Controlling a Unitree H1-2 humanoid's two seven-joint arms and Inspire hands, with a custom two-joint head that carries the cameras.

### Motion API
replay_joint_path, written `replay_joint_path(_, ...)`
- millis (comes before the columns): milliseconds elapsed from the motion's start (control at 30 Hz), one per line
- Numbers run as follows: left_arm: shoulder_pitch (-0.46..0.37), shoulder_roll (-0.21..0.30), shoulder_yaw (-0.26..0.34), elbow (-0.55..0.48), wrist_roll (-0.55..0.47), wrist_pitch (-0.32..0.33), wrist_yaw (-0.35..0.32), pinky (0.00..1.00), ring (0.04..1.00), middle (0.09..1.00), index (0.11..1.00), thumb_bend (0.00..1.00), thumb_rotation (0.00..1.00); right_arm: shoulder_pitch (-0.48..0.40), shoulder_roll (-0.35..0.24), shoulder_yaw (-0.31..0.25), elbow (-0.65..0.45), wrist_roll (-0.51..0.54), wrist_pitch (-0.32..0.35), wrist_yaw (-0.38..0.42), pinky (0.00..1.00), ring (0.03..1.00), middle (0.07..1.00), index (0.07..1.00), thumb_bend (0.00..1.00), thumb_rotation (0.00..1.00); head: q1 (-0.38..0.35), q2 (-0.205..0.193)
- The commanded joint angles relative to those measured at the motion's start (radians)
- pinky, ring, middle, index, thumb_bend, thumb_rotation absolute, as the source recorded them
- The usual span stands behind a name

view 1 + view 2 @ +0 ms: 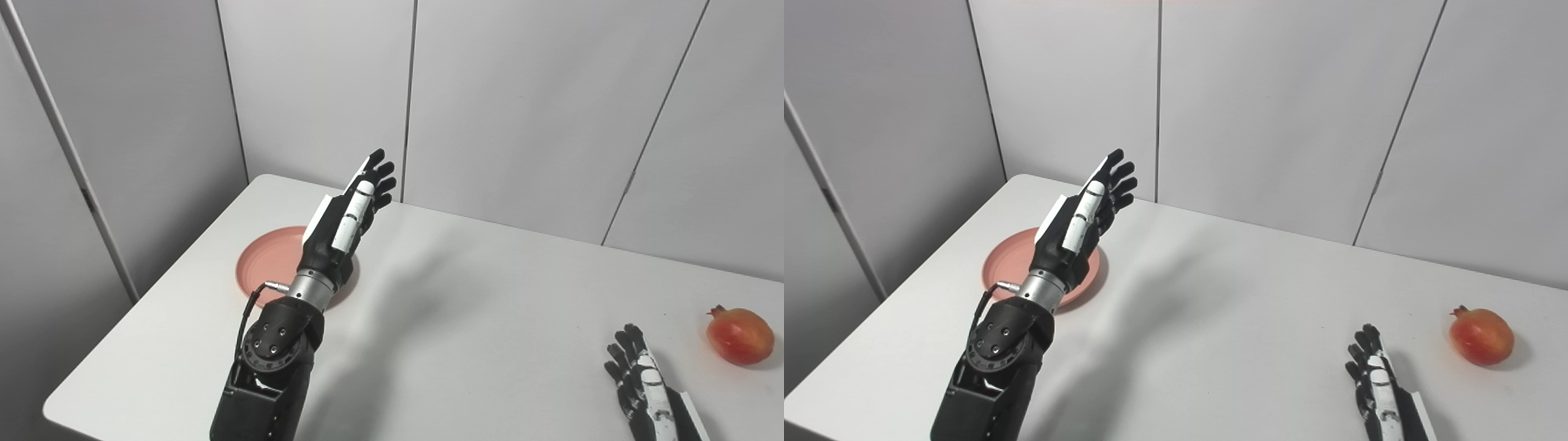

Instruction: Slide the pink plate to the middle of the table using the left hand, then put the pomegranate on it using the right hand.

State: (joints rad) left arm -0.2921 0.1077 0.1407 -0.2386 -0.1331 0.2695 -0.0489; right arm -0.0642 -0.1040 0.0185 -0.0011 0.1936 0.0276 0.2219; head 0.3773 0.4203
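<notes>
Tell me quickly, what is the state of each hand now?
Left hand: open, holding nothing, raised over the pink plate.
Right hand: open, empty, beside the pomegranate, not touching it.

The pink plate is round and shallow, salmon-pink with a slightly raised rim, lying flat and right way up on the left part of the white table, towards its far side and close to the left edge; the left hand and wrist hide a band across its middle and right, so only its left part and right rim show, and nothing can be seen lying in it. The pomegranate is a roundish fruit, red shading to orange-yellow, resting on the tabletop at the far right with its small dark crown pointing up and to the left, well apart from the plate
</notes>
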Motion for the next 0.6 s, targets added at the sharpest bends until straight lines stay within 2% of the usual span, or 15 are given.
replay_joint_path(0,-0.053,0.019,0.024,-0.004,-0.017,-0.014,0.015,0.93,0.933,0.947,0.938,0.43,1.00,-0.019,0.001,0.000,-0.014,0.003,0.004,0.001,1.00,1.000,1.000,1.000,0.06,1.00,0.005,0.000)
replay_joint_path(333,-0.091,0.094,0.112,0.040,-0.049,-0.041,0.030,0.98,0.962,0.970,0.962,0.40,1.00,-0.019,-0.004,-0.005,-0.009,0.023,0.001,0.012,1.00,1.000,1.000,1.000,0.06,1.00,0.012,-0.005)
replay_joint_path(467,-0.104,0.118,0.154,0.056,-0.076,-0.041,0.041,0.95,0.943,0.948,0.945,0.36,1.00,-0.017,-0.007,-0.004,-0.015,0.027,0.005,0.013,1.00,1.000,1.000,1.000,0.06,1.00,0.013,-0.006)
replay_joint_path(567,-0.113,0.125,0.188,0.054,-0.090,-0.018,0.064,0.93,0.927,0.940,0.932,0.35,1.00,-0.015,-0.009,-0.004,-0.019,0.028,0.008,0.012,1.00,1.000,1.000,1.000,0.06,1.00,0.015,-0.004)
